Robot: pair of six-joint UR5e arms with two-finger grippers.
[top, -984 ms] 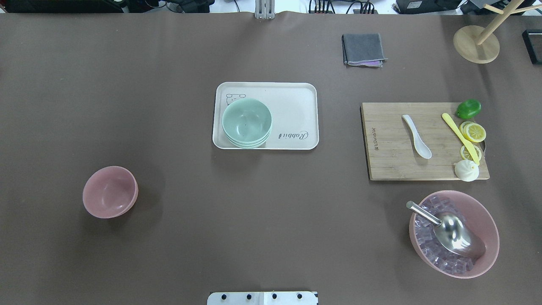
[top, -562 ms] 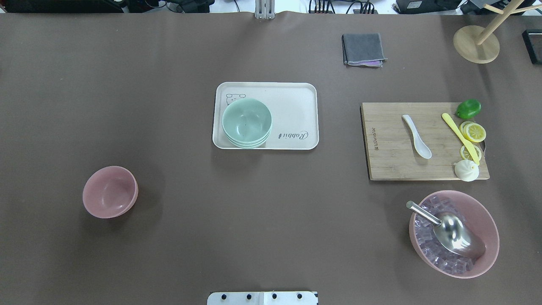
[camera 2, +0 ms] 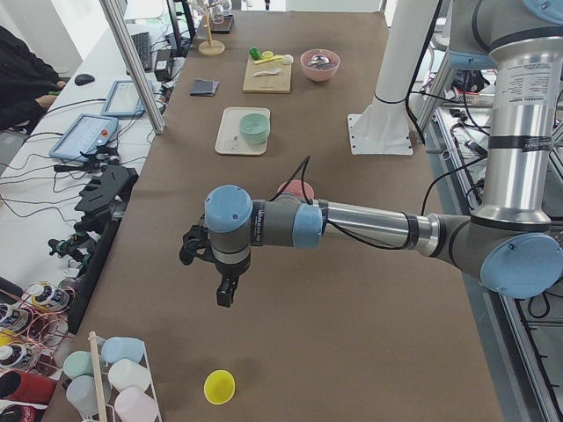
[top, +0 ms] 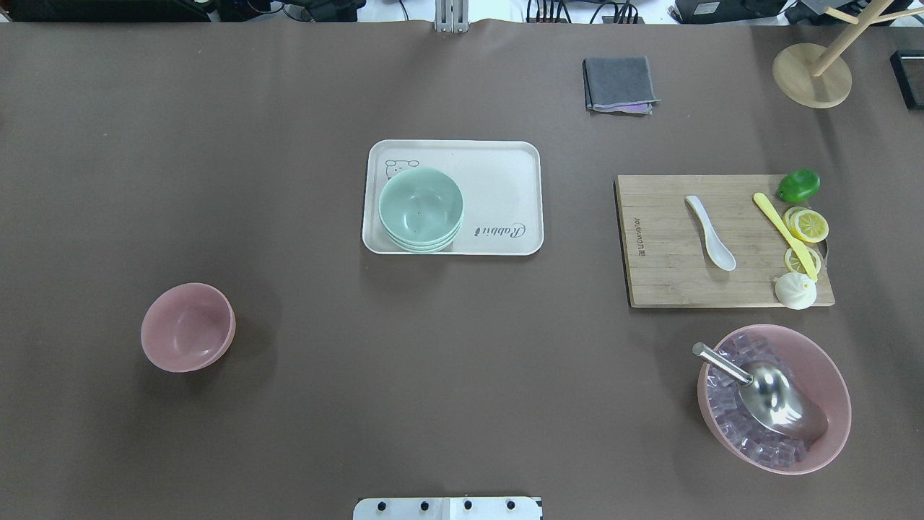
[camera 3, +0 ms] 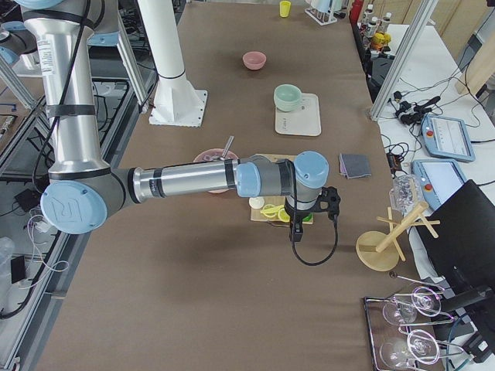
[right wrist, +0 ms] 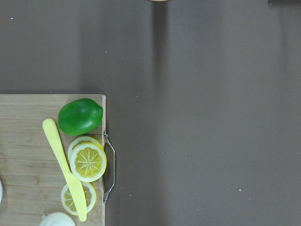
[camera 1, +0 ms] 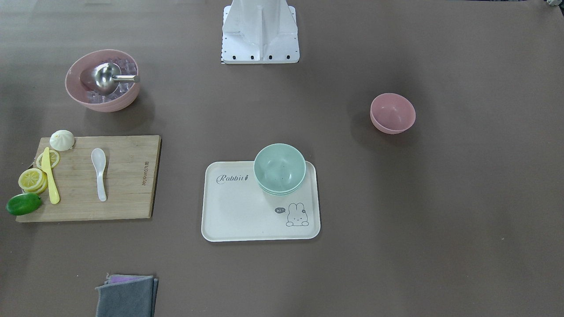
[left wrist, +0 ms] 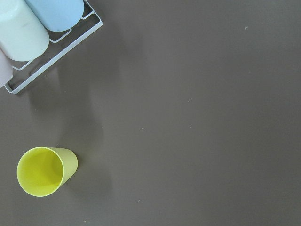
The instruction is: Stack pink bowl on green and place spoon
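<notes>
The small pink bowl stands empty on the table's left side, on the right in the front view. A stack of green bowls sits on the left half of the white tray. The white spoon lies on the wooden cutting board. Neither gripper shows in the overhead or front view. The left gripper hangs above the table's left end, past the pink bowl. The right gripper hangs just beyond the board's right edge. I cannot tell whether either is open or shut.
A large pink bowl with ice cubes and a metal scoop stands near the board. A lime, lemon slices, a yellow knife and a bun lie on the board's right end. A yellow cup and a cup rack are at the far left. A grey cloth lies at the back.
</notes>
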